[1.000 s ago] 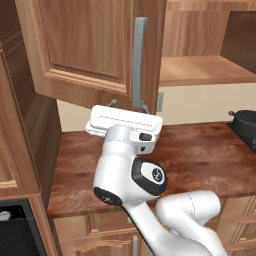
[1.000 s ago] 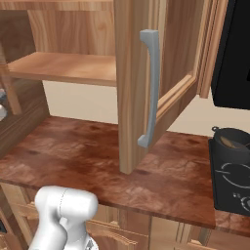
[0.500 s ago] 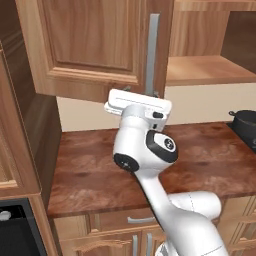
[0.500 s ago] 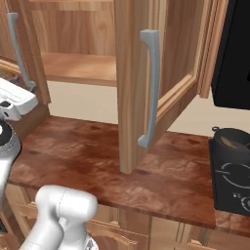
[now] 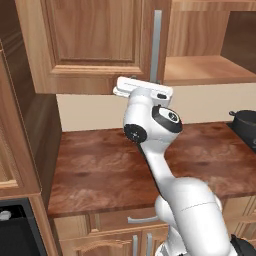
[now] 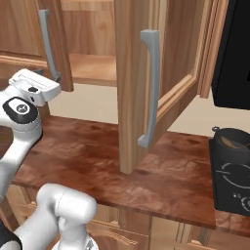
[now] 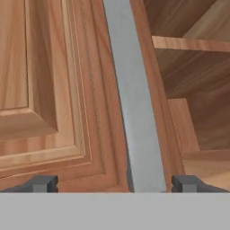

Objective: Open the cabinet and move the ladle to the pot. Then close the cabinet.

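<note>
Cabinet [image 5: 95, 45] is the big thing here: its left door is right in front of the gripper [image 7: 114, 183], and the right door [image 6: 141, 88] hangs wide open well off to the side. The left door's handle [image 7: 134, 112] runs up between the spread fingers, untouched. Pot [image 6: 234, 141] sits far right with the ladle [image 6: 230, 142] inside.

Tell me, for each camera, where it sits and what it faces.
Left base view: behind the arm, on its left; faces the cabinet and counter; arm rises lower right.
Right base view: behind, on its right; same cabinet, pot; arm lower left.
Hand view: on the hand, facing the door handle, between open jaws.
Shared: that handle.
</note>
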